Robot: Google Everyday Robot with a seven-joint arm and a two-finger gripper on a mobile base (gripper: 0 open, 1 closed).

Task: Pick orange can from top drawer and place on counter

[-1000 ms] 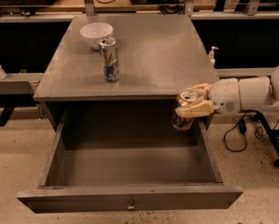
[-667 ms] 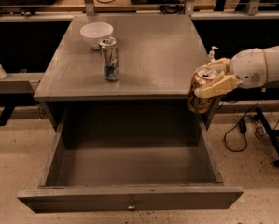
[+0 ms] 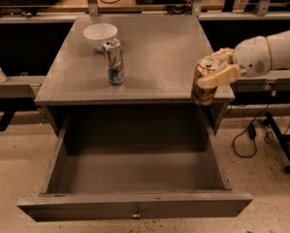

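Note:
The orange can [image 3: 202,89], orange-brown with a silver top, is upright in my gripper [image 3: 216,71]. The gripper is shut on its upper part and holds it at the counter's front right corner, its lower half overlapping the counter's front edge. My white arm [image 3: 268,52] reaches in from the right. The counter [image 3: 159,52] is the flat grey top of the cabinet. The top drawer [image 3: 135,178] is pulled fully open below it and its inside shows nothing in it. Its front panel has a small metal knob [image 3: 135,211].
A tall slim silver-and-blue can [image 3: 114,61] stands on the counter's left half. A white bowl [image 3: 100,35] sits behind it at the back left. Black cables [image 3: 253,135] and a stand leg [image 3: 285,149] lie on the floor to the right.
The gripper has lifted the orange can from the drawer's right rear up to the level of the counter's front right corner.

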